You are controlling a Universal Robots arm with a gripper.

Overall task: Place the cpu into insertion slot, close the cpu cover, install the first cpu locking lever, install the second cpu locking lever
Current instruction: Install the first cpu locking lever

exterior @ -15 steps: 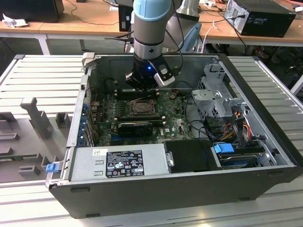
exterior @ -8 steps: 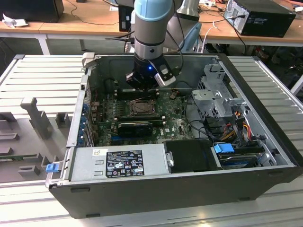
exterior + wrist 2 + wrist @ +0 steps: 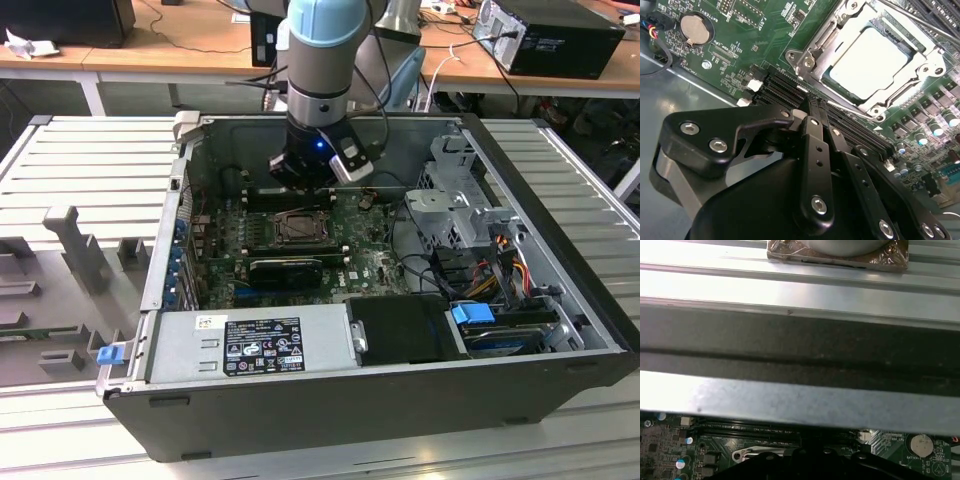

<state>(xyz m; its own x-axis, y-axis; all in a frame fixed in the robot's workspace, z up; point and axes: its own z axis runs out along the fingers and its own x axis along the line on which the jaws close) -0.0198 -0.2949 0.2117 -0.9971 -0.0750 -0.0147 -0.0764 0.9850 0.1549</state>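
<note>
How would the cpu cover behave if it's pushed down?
The cover is a thin metal frame, so probably light and a little springy. It lies flat around the cpu, so a downward push would likely meet firm resistance. Its shiny face may be slippery.

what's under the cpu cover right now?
Through the window of the cpu cover, second wrist view: the cpu, pale face up, in the insertion slot. Frame hides its edges; the chip hides the slot's contacts.
</note>
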